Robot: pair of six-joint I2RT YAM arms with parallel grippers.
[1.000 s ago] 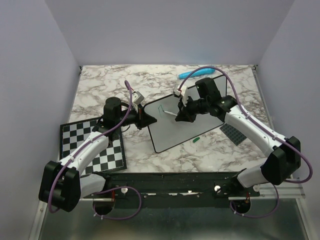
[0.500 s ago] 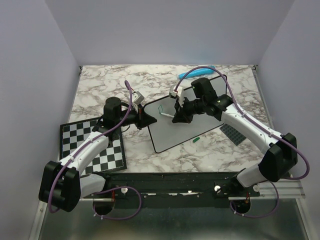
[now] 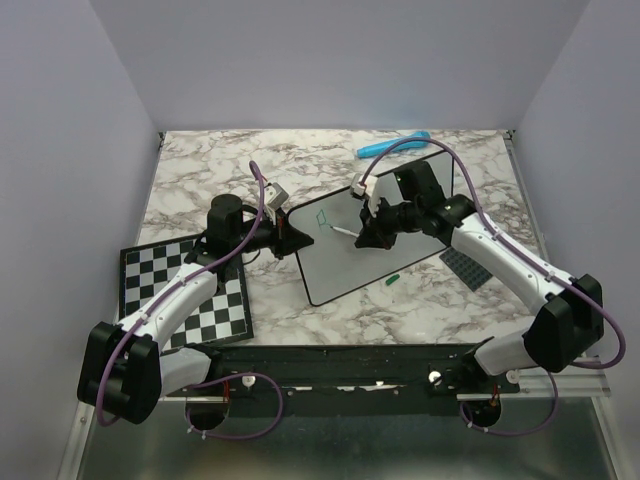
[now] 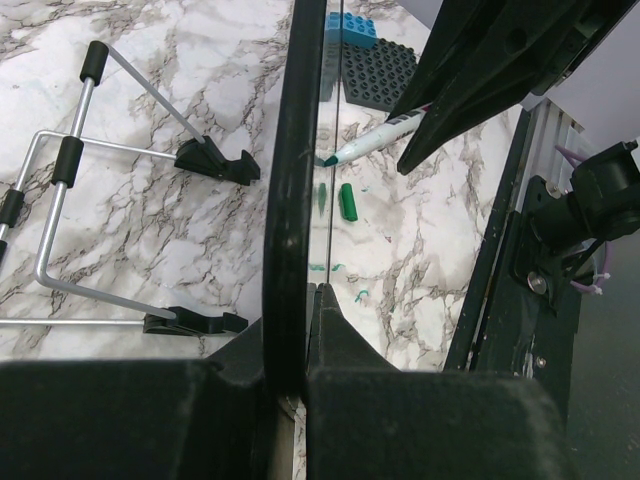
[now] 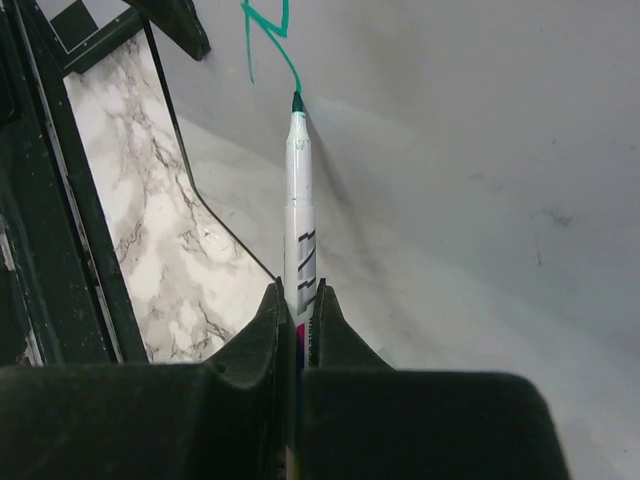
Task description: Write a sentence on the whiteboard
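Found the whiteboard (image 3: 350,272) mid-table on the marble top (image 3: 200,180), skewed, between the two arms. Not flat but raised at its left edge.

Found the left gripper (image 3: 291,233) with jaws closed on the board's black rim (image 4: 290,180), one finger on each face. Found the right gripper (image 3: 365,238) with jaws pinched on a green marker (image 5: 298,190) near the back end of the barrel, tip touching the white face just below the first strokes.

Logged the sentence (image 5: 268,30) as barely begun: one or two angular green strokes near the board's left end (image 3: 320,215), the rest of the face bare.

Handling, as judgement:
- Board: probably light, thin and stiff, with a glossy face, so likely to skid or pivot under pen pressure. Best held at the rim, off the writing area, as here.
- Marker: light, smooth barrel, liable to twist or slip in a two-finger pinch. Best gripped mid-barrel, in line with the fingers, with gentle downward force to spare the tip.

Containers: none seen. Noted loose items only:
- green cap (image 3: 393,280) on the table beside the board's near edge
- dark studded baseplate (image 3: 466,267) to the right
- blue object (image 3: 390,145) behind the board
- checkerboard (image 3: 185,295) under the left arm
- wire stand (image 4: 70,190) lying in the left wrist view
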